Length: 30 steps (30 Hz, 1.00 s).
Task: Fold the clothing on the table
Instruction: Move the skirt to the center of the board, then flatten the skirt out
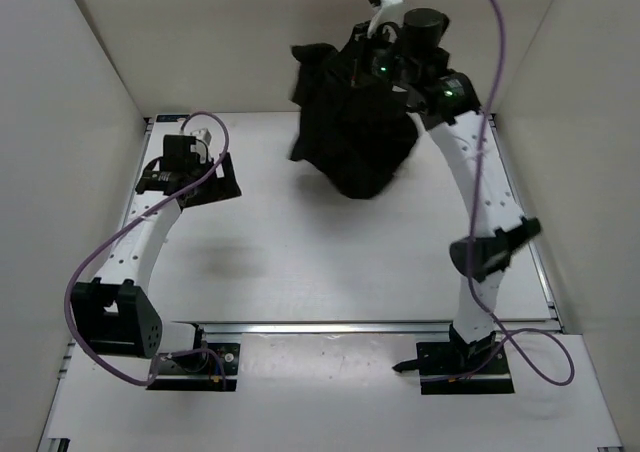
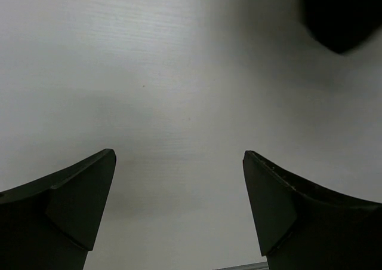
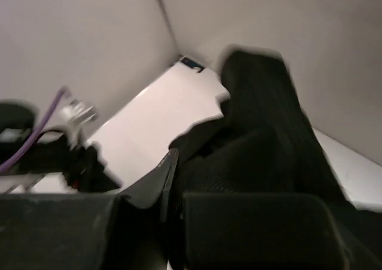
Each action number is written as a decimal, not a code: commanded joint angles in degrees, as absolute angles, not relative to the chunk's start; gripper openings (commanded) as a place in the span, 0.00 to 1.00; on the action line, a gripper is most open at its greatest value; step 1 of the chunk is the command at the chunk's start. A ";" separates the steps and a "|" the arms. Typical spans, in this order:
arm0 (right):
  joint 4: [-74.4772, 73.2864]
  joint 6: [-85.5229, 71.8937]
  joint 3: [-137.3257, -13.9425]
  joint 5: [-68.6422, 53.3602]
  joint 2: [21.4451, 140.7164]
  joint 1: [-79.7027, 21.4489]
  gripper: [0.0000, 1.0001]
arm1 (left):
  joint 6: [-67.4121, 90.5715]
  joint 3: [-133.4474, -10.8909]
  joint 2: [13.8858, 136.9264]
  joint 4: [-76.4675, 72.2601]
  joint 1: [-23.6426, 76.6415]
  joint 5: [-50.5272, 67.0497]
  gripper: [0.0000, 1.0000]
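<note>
The black clothing hangs bunched in the air over the far side of the white table, its lower end just above the surface. My right gripper holds it from the top, shut on a fold. In the right wrist view the fabric fills the space beside the gripper, and both shut fingers show at the bottom. My left gripper hovers over the left of the table, open and apart from the garment. In the left wrist view the gripper has only bare table between its fingers, and a tip of the clothing shows at the top right.
White walls enclose the table on the left, far and right sides. A silver rail crosses the near edge by both arm bases. A purple cable loops above the right arm.
</note>
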State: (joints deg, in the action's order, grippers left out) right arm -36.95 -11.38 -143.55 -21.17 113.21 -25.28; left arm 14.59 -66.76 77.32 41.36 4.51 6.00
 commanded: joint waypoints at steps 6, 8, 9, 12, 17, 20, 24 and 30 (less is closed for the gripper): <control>-11.95 -19.86 -83.22 -24.79 78.24 -13.38 0.02 | 18.64 -73.91 69.00 40.34 3.78 8.52 0.98; -13.97 -18.64 -74.20 -22.86 76.73 -13.01 0.26 | 19.16 -73.92 69.43 40.70 4.57 9.40 0.99; -14.15 -18.11 -68.00 -21.37 76.90 -13.44 0.46 | 19.60 -72.78 69.17 40.52 4.31 10.27 0.99; -15.55 -19.77 -55.66 -24.42 79.01 -12.14 0.78 | 20.83 -69.36 68.82 39.81 5.01 12.04 0.99; -19.94 -18.90 -48.25 -23.38 76.56 -10.99 0.85 | 20.83 -63.29 65.05 39.99 6.33 12.48 0.98; -20.22 -17.14 -48.25 -22.50 72.43 -9.24 0.92 | 22.06 -59.78 62.32 38.77 8.35 12.13 0.98; -21.18 -15.90 -52.11 -21.36 72.77 -8.69 0.94 | 25.21 -55.12 63.89 36.14 12.65 15.72 0.98; -19.87 -16.70 -59.23 -20.13 80.32 -12.65 0.94 | 33.12 -48.62 70.05 25.52 24.50 16.79 0.99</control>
State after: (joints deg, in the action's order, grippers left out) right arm -21.71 -16.91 -56.49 -21.17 76.69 -11.07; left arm 27.83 -52.16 68.23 32.36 20.32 14.92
